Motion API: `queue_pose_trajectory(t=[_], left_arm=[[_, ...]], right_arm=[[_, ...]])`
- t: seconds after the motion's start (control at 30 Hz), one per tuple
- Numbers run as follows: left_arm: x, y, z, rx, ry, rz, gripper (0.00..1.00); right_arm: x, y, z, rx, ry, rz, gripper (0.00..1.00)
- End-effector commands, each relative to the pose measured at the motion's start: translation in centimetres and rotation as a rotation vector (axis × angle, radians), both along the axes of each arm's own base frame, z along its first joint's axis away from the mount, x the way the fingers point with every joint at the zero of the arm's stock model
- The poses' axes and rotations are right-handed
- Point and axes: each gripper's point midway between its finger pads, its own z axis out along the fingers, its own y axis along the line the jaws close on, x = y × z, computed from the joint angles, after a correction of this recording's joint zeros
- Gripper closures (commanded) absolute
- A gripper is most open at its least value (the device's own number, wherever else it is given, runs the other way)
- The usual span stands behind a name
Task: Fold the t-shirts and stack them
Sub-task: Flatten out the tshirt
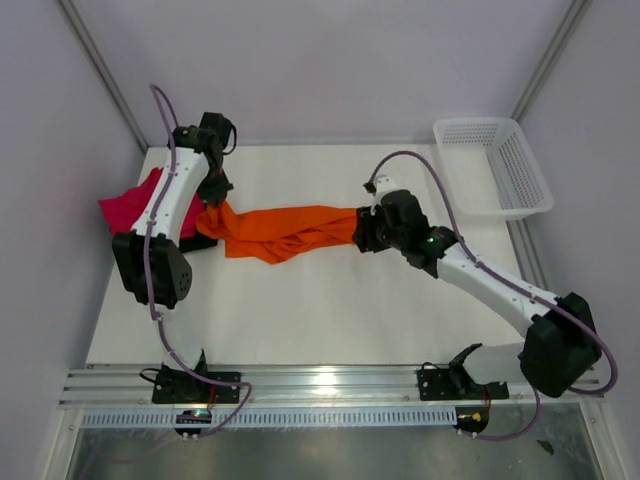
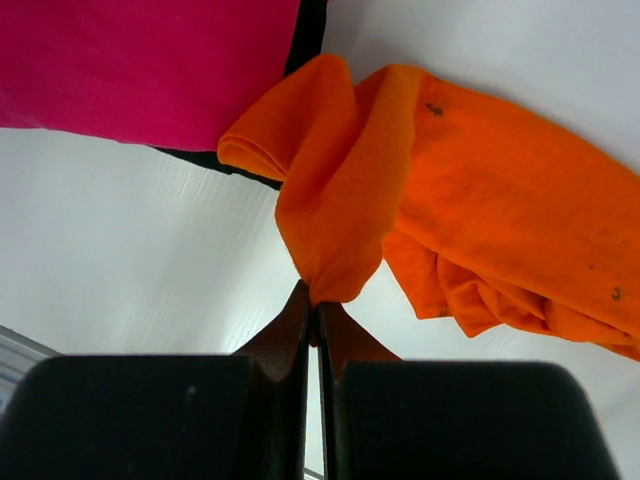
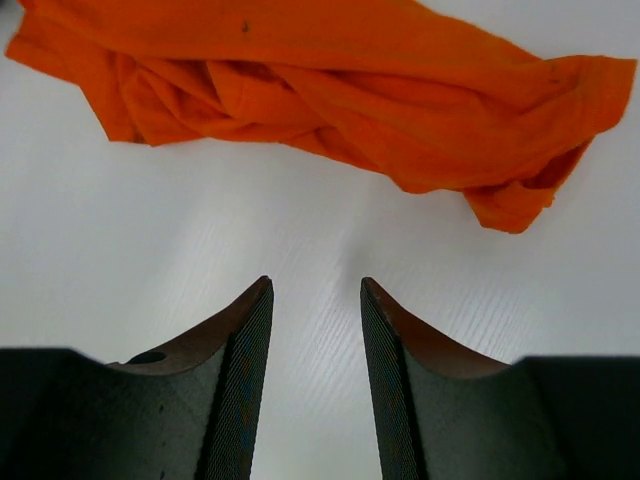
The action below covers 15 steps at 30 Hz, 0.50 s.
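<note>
The bright orange t-shirt (image 1: 285,232) lies bunched in a long strip across the middle of the table. My left gripper (image 2: 315,300) is shut on its left end, pinching a fold of orange cloth (image 2: 340,210). My right gripper (image 3: 315,290) is open and empty, hovering over bare table just short of the shirt's right end (image 3: 520,190). The magenta-pink t-shirt (image 1: 135,205) lies folded at the far left, on top of the black t-shirt (image 2: 305,40), of which only an edge shows.
A white plastic mesh basket (image 1: 492,165) stands at the back right corner. The table's near edge carries a metal rail (image 1: 330,385) with both arm bases. Walls close in at the left and the back.
</note>
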Motion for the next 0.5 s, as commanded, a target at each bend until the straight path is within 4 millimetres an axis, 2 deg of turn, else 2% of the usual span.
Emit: queue_pose_trajectory(t=[0.0,0.03,0.07,0.1,0.13,0.17,0.2,0.27,0.4,0.47], left_arm=[[0.4,-0.1,0.4,-0.016,-0.031,0.0,1.0],[0.2,0.1,0.4,-0.013,-0.029,0.0,1.0],[0.1,0.1,0.4,-0.011,-0.029,-0.002,1.0],[0.1,0.1,0.4,-0.01,-0.029,-0.003,1.0],[0.0,0.1,0.6,-0.012,-0.035,-0.003,1.0],[0.0,0.1,0.6,-0.011,-0.034,-0.005,1.0],[-0.1,0.1,0.6,-0.01,-0.033,-0.008,1.0],[-0.1,0.2,0.7,-0.007,-0.036,-0.009,1.0],[-0.3,0.3,0.6,-0.003,-0.031,-0.016,1.0],[-0.3,0.2,0.3,-0.001,-0.024,-0.02,1.0]], right_arm=[[1.9,2.1,0.3,-0.163,-0.106,0.004,0.55],[2.4,0.9,-0.8,-0.279,-0.1,-0.054,0.55],[2.4,1.8,-3.1,-0.377,-0.075,-0.036,0.55],[3.0,2.1,-2.7,-0.447,-0.097,-0.03,0.55],[3.7,1.6,-2.8,-0.524,-0.124,-0.073,0.55],[3.9,2.8,-3.5,-0.569,-0.135,-0.057,0.56],[4.1,3.3,-3.5,-0.597,-0.15,-0.051,0.56],[4.9,4.4,-2.5,-0.622,-0.202,-0.052,0.56],[5.5,7.4,-2.9,-0.722,-0.283,0.013,0.56],[6.0,8.0,-2.8,-0.789,-0.323,0.044,0.56]])
